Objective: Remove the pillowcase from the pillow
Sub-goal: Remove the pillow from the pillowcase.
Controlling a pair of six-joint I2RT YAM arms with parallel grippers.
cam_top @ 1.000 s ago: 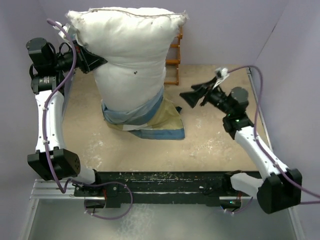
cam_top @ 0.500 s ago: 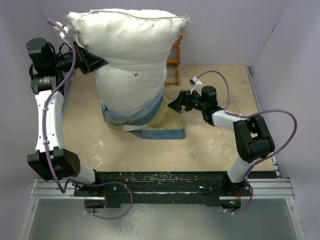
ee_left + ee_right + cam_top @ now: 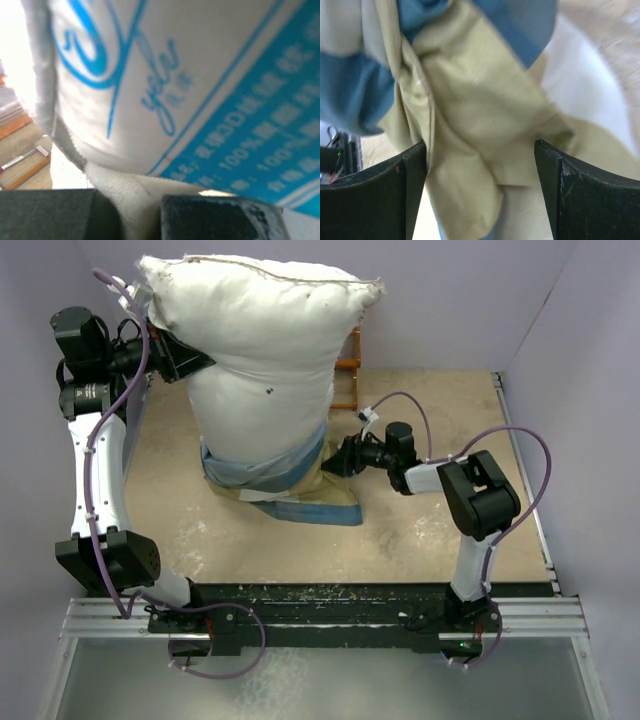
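The plump white pillow [image 3: 262, 340] stands upright, held high at the back. The tan, cream and blue pillowcase [image 3: 290, 485] is bunched round its lower end on the table. My left gripper [image 3: 190, 362] is shut on the pillow's left edge; in the left wrist view its fingers pinch white fabric [image 3: 132, 200] below a blue-printed label [image 3: 240, 125]. My right gripper [image 3: 338, 462] is open at the pillowcase's right side. In the right wrist view tan folds [image 3: 480, 125] of the pillowcase lie between its spread fingers [image 3: 375, 200].
An orange wooden rack [image 3: 349, 365] stands behind the pillow at the back wall. Purple walls close in the left, back and right. The tan table top [image 3: 430, 530] runs to the black rail at the near edge.
My right arm has swung in from the right and reached left to the pillowcase's edge. The pillow has tilted slightly. My left gripper keeps its hold.
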